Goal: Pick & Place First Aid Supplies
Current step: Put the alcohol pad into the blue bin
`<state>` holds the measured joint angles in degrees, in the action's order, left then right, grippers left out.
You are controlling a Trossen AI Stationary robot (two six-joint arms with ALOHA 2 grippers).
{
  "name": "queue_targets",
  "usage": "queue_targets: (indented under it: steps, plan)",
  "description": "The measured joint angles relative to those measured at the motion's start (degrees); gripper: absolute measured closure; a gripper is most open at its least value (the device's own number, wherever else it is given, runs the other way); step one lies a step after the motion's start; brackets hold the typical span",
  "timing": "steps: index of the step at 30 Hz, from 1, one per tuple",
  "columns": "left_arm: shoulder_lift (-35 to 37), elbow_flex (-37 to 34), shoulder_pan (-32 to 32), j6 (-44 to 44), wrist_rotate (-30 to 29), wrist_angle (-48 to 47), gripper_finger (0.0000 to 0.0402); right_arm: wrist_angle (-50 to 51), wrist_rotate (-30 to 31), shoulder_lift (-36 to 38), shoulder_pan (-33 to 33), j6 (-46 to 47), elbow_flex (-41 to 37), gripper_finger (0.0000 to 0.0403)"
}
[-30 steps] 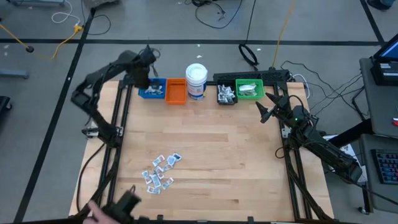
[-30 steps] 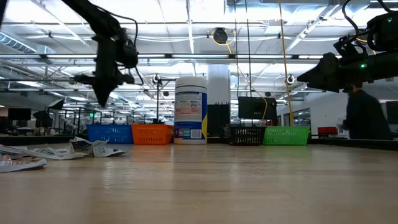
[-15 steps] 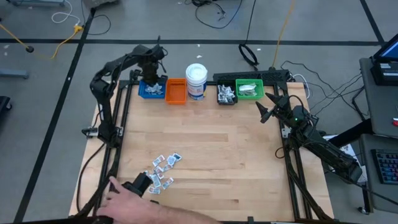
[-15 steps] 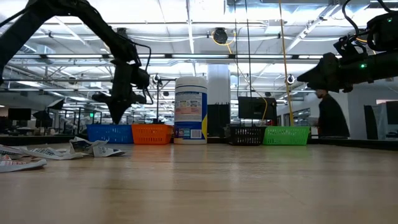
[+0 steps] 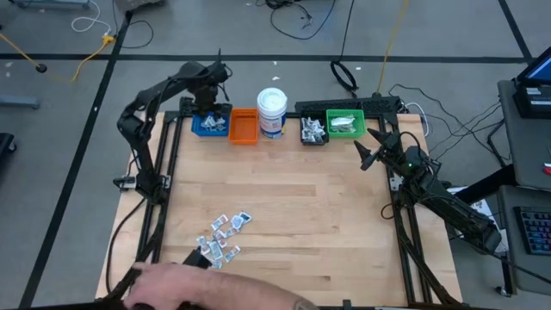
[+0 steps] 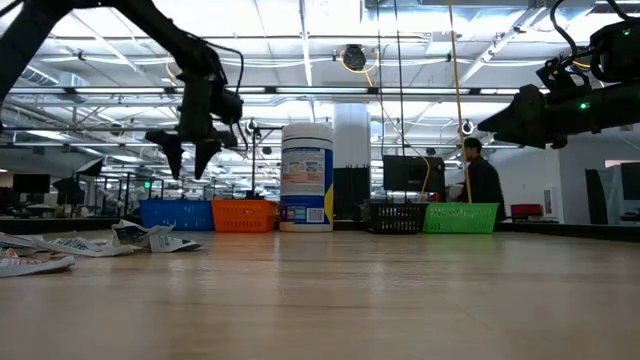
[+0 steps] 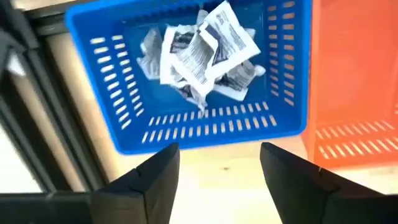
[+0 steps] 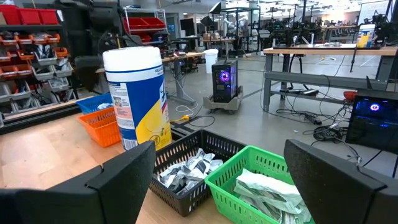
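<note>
Currently the left gripper (image 7: 217,171) hovers above the blue bin (image 7: 124,134), fingers parted and empty; packets (image 7: 202,53) lie inside. Right gripper (image 8: 217,174) waits open near the green bin (image 8: 249,171). Remaining packets (image 5: 222,237) sit beside a person's hand (image 5: 172,282), apparently close enough to risk collision on return.

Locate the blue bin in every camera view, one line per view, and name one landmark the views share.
High view: blue bin at the table's far edge, leftmost of the row, under the left pincer.
Low view: at left of the row, beside the orange bin.
Left wrist view: fills the upper middle, packets inside.
Right wrist view: partly visible behind the orange bin.
Shared landmark: the orange bin touching its side.
</note>
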<state>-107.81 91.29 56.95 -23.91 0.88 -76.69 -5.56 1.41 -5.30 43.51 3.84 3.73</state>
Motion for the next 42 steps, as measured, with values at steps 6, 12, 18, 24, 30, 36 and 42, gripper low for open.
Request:
queue_targets:
  steps: [6,12,18,24,30,36,42]
  plan:
    - [1.58,-0.25,-3.06,-4.22,-1.03,-1.25,0.0165,0.0,0.0,-0.01,0.0,0.0,0.0,0.005]
    - [6.26,-8.97,-13.02,-9.77,-0.73,2.38,0.0165,0.0,0.0,-0.02,0.0,0.0,0.0,0.005]
    - [12.67,-18.53,-24.4,-18.79,2.32,6.58,0.0165,0.0,0.0,-0.01,0.0,0.0,0.02,0.005]
    - [14.94,-22.3,-37.32,-28.45,3.79,7.47,0.0165,0.0,0.01,-0.02,0.0,0.0,0.01,0.005]
    - [15.02,-22.36,-48.54,-37.13,5.26,10.8,0.0165,0.0,0.0,-0.02,0.01,0.0,0.0,0.005]
    - [15.0,-22.36,-58.0,-46.33,6.66,16.55,0.0165,0.0,0.0,0.0,0.0,0.0,0.01,0.005]
    - [14.95,-22.36,-65.3,-53.83,6.85,19.41,0.0165,0.0,0.0,0.0,0.0,0.0,0.0,0.005]
